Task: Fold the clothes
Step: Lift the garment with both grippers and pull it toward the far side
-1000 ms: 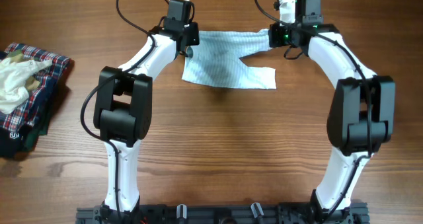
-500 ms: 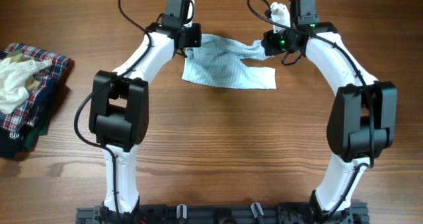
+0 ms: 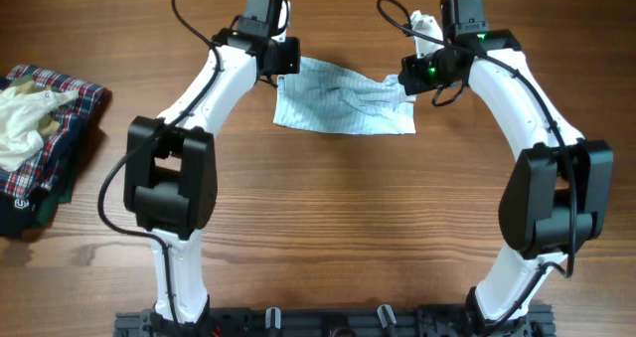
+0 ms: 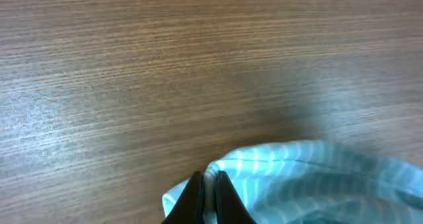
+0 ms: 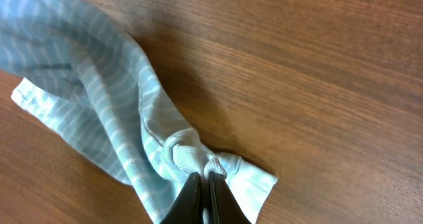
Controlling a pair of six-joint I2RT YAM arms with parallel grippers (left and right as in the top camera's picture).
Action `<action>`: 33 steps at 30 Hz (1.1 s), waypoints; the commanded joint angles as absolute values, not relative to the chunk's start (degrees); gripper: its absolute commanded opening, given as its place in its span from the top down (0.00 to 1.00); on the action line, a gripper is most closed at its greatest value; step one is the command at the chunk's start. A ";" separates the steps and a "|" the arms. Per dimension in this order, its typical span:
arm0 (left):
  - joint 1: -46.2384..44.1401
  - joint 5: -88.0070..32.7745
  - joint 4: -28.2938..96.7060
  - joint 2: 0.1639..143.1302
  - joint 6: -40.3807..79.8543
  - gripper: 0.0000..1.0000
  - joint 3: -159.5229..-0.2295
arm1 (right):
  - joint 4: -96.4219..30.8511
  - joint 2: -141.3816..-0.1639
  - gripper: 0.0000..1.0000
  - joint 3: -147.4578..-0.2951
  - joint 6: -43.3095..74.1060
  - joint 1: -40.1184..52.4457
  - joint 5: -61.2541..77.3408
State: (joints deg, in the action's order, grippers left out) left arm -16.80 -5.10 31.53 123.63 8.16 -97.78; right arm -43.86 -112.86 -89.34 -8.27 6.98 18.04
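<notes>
At the far left of the counter (image 3: 328,218), well away from both arms, a red-and-navy plaid garment (image 3: 55,148) lies in a heap. A cream-white cloth (image 3: 22,126) is crumpled on top of it.

The left end effector (image 3: 282,75) is clamped on the far left corner of the clothes (image 3: 343,106). In the left wrist view its fingers (image 4: 192,199) are pressed together with a thin fold of the light-blue striped fabric (image 4: 310,178) pinched between them. The rest of the cloth spills off to one side, and bare wood lies ahead.

Between the two end effectors the clothes hang in a rumpled band, creased along the middle. The near edge rests flat on the counter and reaches out to a squared corner below the right end effector.

The right end effector (image 3: 407,75) is clamped on the far right corner of the clothes. In the right wrist view its fingers (image 5: 190,199) are closed on a bunched knot of fabric (image 5: 99,92). The cloth drapes away from the tips in a twisted fold, and a hemmed edge shows at the side of the frame.
</notes>
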 commanded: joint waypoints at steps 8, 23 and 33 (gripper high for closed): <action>-17.43 -6.66 37.80 121.43 7.25 0.96 -98.50 | -49.30 -111.42 0.96 -88.47 -8.84 7.18 19.29; -17.45 -6.59 26.02 118.43 7.22 0.96 -100.60 | -39.62 -111.42 0.96 -93.97 -7.35 7.16 18.92; -13.69 -6.63 24.40 117.32 6.13 0.96 -115.20 | -31.99 -111.42 0.96 -107.61 -7.94 6.61 14.59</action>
State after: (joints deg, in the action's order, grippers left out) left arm -14.48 -5.93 24.36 119.26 7.53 -113.01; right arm -32.01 -112.79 -105.65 -7.79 6.98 16.19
